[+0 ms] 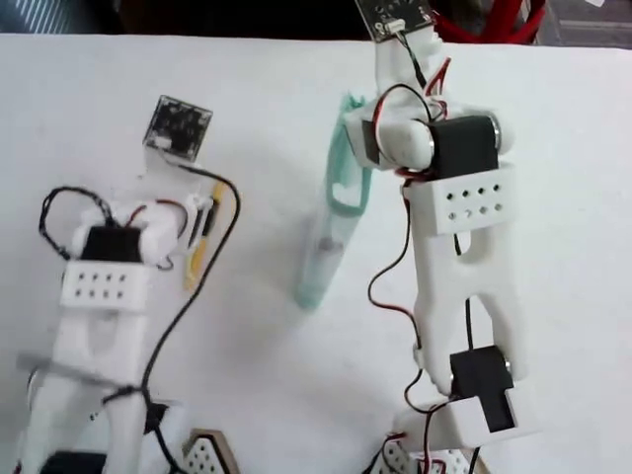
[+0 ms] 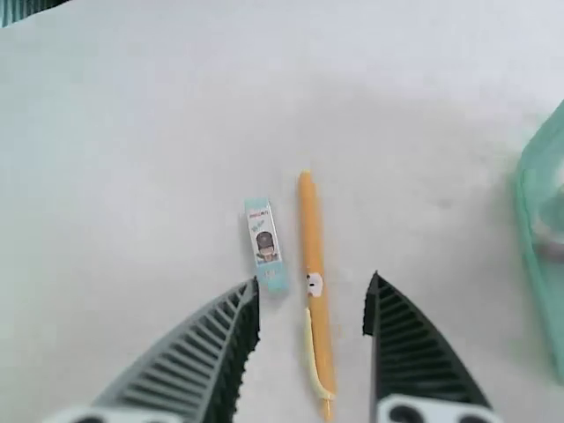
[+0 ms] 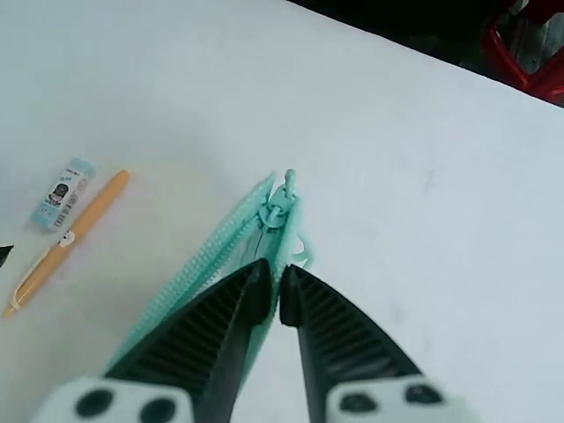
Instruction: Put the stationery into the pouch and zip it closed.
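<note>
An orange pen lies on the white table, with a small light-blue eraser close beside it. My left gripper hangs open just above the pen, one finger on each side. The teal pouch lies in the middle of the table, its zipper pull at the far end. My right gripper is shut on the pouch's edge just behind the pull. In the high view the left gripper covers only part of the pen, and the right gripper sits at the pouch's far end.
The table is plain white. The pen and eraser lie a short way to the left of the pouch. Red objects sit past the table's far edge. Arm bases and cables stand along the near edge.
</note>
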